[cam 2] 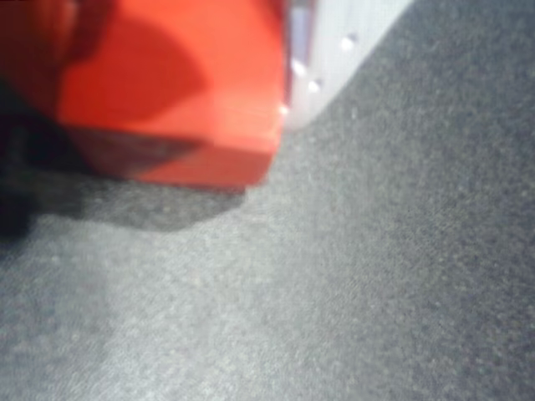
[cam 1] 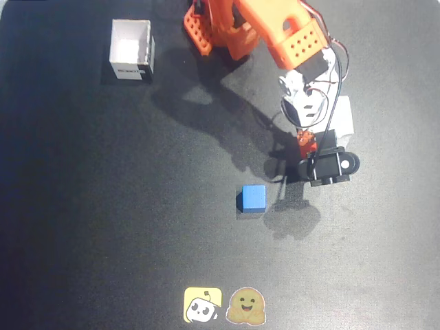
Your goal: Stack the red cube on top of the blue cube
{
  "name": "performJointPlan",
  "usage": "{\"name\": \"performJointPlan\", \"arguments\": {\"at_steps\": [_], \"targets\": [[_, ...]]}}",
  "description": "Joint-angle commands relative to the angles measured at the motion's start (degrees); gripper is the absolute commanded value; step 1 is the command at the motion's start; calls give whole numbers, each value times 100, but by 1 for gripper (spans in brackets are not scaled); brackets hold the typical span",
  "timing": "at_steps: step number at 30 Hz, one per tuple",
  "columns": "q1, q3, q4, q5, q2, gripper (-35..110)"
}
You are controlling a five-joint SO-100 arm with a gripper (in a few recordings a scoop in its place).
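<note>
In the overhead view the orange arm (cam 1: 275,34) reaches down the right side of the dark table (cam 1: 103,227), and its gripper (cam 1: 307,141) sits over the red cube (cam 1: 306,142), of which a small red patch shows just above the black wrist camera (cam 1: 331,166); whether the jaws clamp it I cannot tell. In the wrist view the red cube (cam 2: 167,100) looms large and blurred at the upper left, low over the table. The blue cube (cam 1: 254,197) lies alone on the table, left of and below the gripper, apart from it, while a white open box (cam 1: 131,49) stands at the upper left and two stickers (cam 1: 225,305) lie at the bottom edge
</note>
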Motion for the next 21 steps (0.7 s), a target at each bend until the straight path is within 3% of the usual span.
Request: {"name": "performJointPlan", "arguments": {"at_steps": [1,8,16,21], "targets": [[-44,-9,44,53,-26,8],[-9,-123,334,141,26,0],[193,-606,1793,62,1020,0],[668,-1107,2707,-668,1406,0]]}}
